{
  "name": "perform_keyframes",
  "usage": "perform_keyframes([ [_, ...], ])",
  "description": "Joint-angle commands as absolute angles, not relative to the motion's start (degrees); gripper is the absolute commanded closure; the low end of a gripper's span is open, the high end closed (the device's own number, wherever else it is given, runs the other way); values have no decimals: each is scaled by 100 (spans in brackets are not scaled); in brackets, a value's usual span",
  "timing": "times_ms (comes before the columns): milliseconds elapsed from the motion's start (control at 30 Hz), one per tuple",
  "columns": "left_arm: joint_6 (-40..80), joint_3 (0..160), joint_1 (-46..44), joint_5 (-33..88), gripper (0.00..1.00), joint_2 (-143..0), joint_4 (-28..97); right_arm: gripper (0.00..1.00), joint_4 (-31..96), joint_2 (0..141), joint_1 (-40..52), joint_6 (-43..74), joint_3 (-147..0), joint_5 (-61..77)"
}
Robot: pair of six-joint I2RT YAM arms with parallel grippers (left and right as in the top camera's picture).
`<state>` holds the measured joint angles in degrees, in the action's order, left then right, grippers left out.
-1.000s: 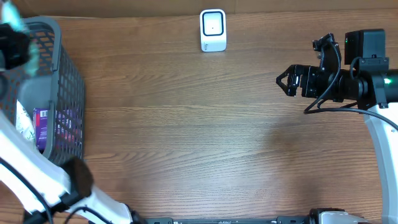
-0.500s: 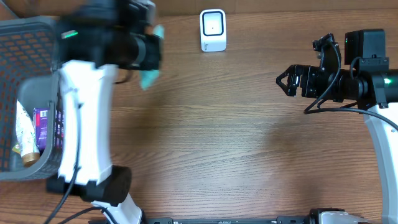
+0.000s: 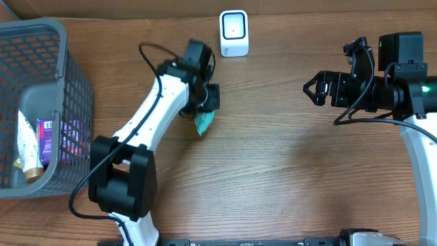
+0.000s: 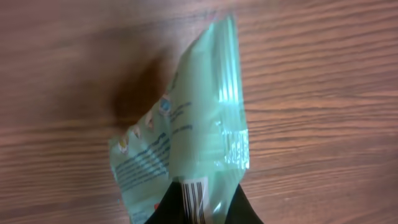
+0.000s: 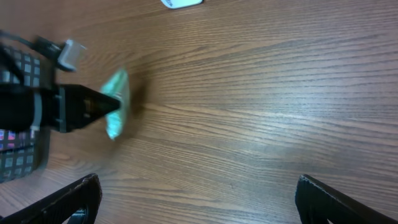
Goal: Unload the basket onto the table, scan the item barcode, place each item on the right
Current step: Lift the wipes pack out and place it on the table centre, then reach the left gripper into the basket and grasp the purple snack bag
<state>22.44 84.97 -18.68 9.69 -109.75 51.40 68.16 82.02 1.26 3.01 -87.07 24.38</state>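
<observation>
Green and shiny, the plastic packet (image 4: 186,143) is pinched by one end in my left gripper (image 3: 207,109), and the two black fingers (image 4: 163,210) are squeezed tight on it. A barcode (image 4: 194,196) shows on the packet right between those fingers. From above, the packet sits over the wooden table (image 3: 273,171), about midway between front and back and a bit left of the middle. I cannot tell if its loose end touches the wood. The white scanner (image 3: 233,33) stands at the back edge, close to the packet but not touching it. My right gripper (image 3: 308,89) waits far off on the right with its fingers spread wide and nothing in them. A grey basket (image 3: 75,75) stands at the far left with a purple box (image 3: 46,137) and a bottle (image 3: 27,157) inside.
</observation>
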Motion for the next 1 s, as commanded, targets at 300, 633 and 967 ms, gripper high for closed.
perform_keyframes([
  [300,2552,8315,-1946,2134,0,-10949,4825,0,6777,8180,165,296,-8851,2408],
  [633,1925,11902,-1262,1321,0,-10947,7216,0,6777,8180,165,296,-8851,2405],
  [967,1673,15445,408,-64,0,-10930,9570,0,6777,8180,165,296,-8851,2408],
])
